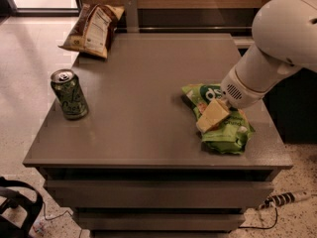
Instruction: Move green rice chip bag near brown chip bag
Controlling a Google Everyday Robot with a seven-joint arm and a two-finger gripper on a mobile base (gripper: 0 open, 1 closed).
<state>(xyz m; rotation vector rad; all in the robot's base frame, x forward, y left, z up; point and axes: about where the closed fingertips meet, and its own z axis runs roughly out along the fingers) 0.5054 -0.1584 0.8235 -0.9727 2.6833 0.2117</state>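
Note:
The green rice chip bag (224, 128) lies crumpled on the grey table (138, 98), near its right front part. My gripper (212, 117) is down on top of the bag's middle, at the end of the white arm (277, 48) that comes in from the upper right. The brown chip bag (93, 29) with its white label panel lies at the far left corner of the table, well away from the green bag.
A green soda can (70, 94) stands upright near the table's left edge. A wood-panelled wall runs behind the table. A power strip and cable (282, 200) lie on the floor at the lower right, and a dark object (17, 212) sits at the lower left.

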